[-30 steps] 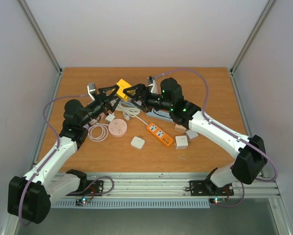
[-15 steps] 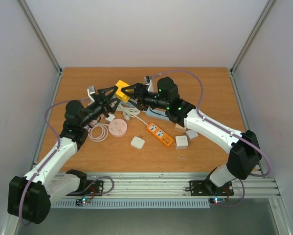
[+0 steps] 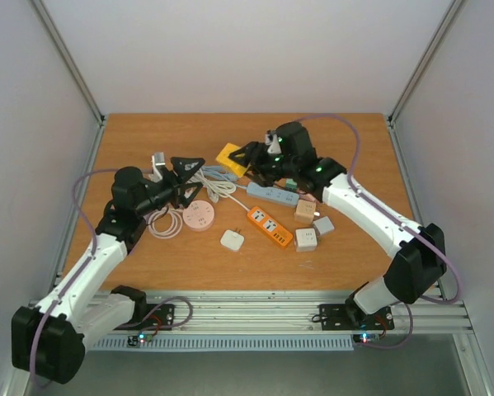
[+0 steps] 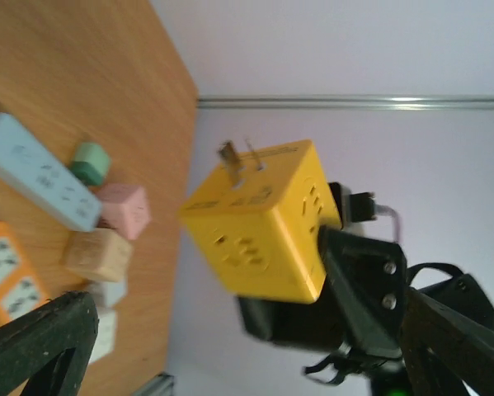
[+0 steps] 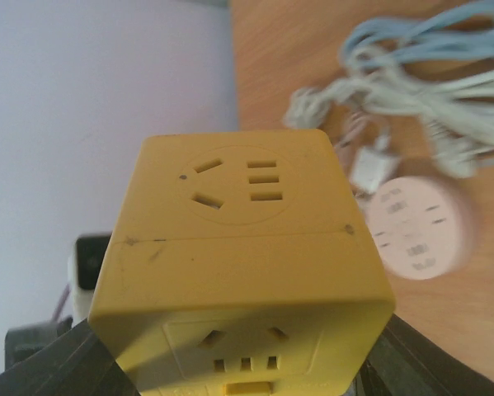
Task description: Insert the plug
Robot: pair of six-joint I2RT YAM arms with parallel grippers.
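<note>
Above the middle of the worktop (image 3: 148,132), the yellow cube socket adapter (image 3: 232,157), its two prongs bare, hangs clamped in the right gripper (image 3: 240,158). Just to its left, the left gripper (image 3: 190,177) stands spread wide, holding nothing, near the white cables (image 3: 218,188) and the round pink socket (image 3: 200,216).

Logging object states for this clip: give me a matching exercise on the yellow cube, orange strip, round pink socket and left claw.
1 yellow cube
2 orange strip
3 round pink socket
4 left claw

A open, empty
B gripped by right claw
C lying just nearer than blue strip
D beside coiled cable

Pairs: 1-B, 2-C, 3-D, 4-A
</note>
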